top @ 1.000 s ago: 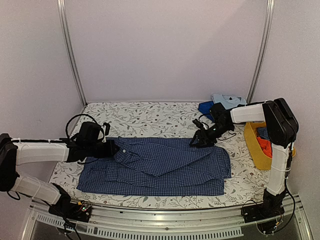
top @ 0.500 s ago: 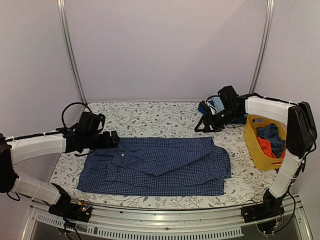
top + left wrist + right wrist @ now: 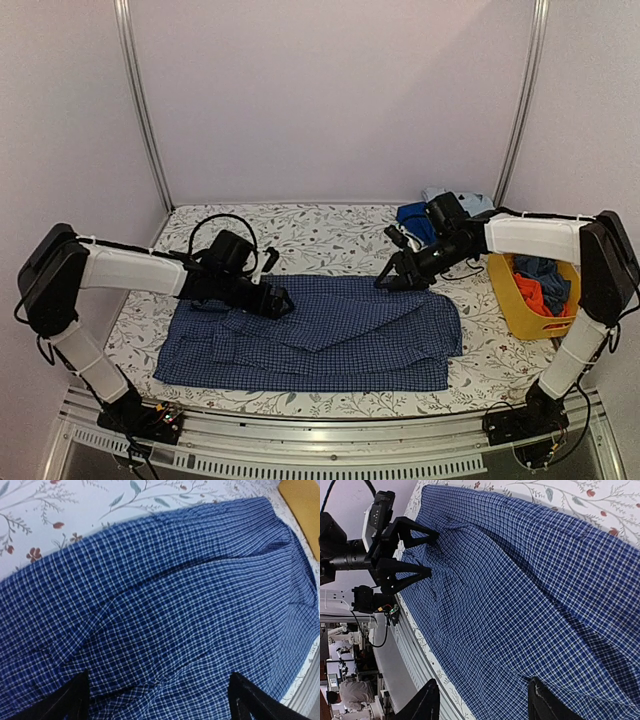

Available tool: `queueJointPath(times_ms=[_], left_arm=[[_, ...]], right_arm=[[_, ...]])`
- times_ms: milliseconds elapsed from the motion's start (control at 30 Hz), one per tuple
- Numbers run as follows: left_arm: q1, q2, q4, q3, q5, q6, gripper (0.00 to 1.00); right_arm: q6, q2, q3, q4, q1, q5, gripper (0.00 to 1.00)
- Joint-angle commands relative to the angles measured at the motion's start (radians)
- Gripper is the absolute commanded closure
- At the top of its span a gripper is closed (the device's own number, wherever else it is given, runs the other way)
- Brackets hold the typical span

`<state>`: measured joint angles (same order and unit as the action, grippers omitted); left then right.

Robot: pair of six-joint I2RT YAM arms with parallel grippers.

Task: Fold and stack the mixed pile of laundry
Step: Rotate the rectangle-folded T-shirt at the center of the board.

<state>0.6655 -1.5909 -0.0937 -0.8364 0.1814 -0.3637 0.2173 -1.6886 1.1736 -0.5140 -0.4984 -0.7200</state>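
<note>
The blue small-check button shirt (image 3: 320, 335) lies spread flat across the table, sleeves folded in. My left gripper (image 3: 283, 302) hovers open over the shirt's upper middle; its wrist view shows checked cloth (image 3: 165, 595) beneath the left gripper (image 3: 160, 700) and nothing between the black fingertips (image 3: 75, 700). My right gripper (image 3: 385, 283) stands open well above the shirt's back right part. Its wrist view looks along the shirt (image 3: 520, 580) past the right gripper (image 3: 485, 702) to the left gripper (image 3: 434, 551). Dark navy trousers (image 3: 540, 268) and a red-orange cloth piece (image 3: 535, 293) sit in the basket.
A yellow plastic basket (image 3: 510, 305) stands at the table's right edge, its corner also in the left wrist view as the basket (image 3: 305, 505). A blue garment (image 3: 413, 220) and a light blue one (image 3: 470, 202) lie at the back right. The floral tablecloth (image 3: 290, 235) shows behind the shirt.
My left gripper let go near the collar, opened, and moved right over the shirt's middle. My right gripper lifted and is now well above the shirt's back right part.
</note>
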Motion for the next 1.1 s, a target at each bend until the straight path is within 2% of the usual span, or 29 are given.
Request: queueJointPath(times_ms=[0,233,400,533,633,700,800,867,933,1067], left_arm=[[0.005,-0.094,-0.084,-0.027,-0.012,0.026,0.05],[-0.009,-0.139,-0.175,-0.018,-0.174,0.011,0.00],[-0.061,-0.028,-0.155,0.042,-0.239,-0.079,0.00],[-0.092,0.126,-0.122,0.082,-0.286,-0.098,0.00],[-0.124,0.207,-0.139,0.074,-0.291,-0.102,0.00],[-0.141,0.231,-0.165,0.054,-0.283,-0.082,0.00],[-0.141,0.237,-0.183,0.023,-0.262,-0.015,0.00],[-0.140,0.222,-0.196,0.001,-0.260,0.022,0.00],[-0.141,0.199,-0.197,-0.020,-0.259,0.041,0.00],[-0.142,0.133,-0.196,-0.076,-0.247,0.055,0.00]], right_arm=[[0.074,-0.081,-0.091,0.151,-0.032,-0.051,0.42],[0.074,-0.243,-0.110,0.168,-0.032,0.029,0.49],[0.015,-0.354,0.043,0.056,-0.032,0.197,0.53],[-0.060,-0.541,0.321,-0.057,-0.035,0.305,0.55],[-0.091,-0.678,0.626,-0.144,-0.035,0.361,0.55],[-0.104,-0.800,0.852,-0.201,-0.037,0.377,0.55],[-0.117,-0.889,1.122,-0.303,-0.037,0.376,0.55],[-0.128,-0.856,1.121,-0.297,-0.037,0.347,0.53],[-0.117,-0.735,0.986,-0.258,-0.037,0.312,0.50],[-0.048,-0.418,0.608,-0.116,-0.045,0.203,0.49]])
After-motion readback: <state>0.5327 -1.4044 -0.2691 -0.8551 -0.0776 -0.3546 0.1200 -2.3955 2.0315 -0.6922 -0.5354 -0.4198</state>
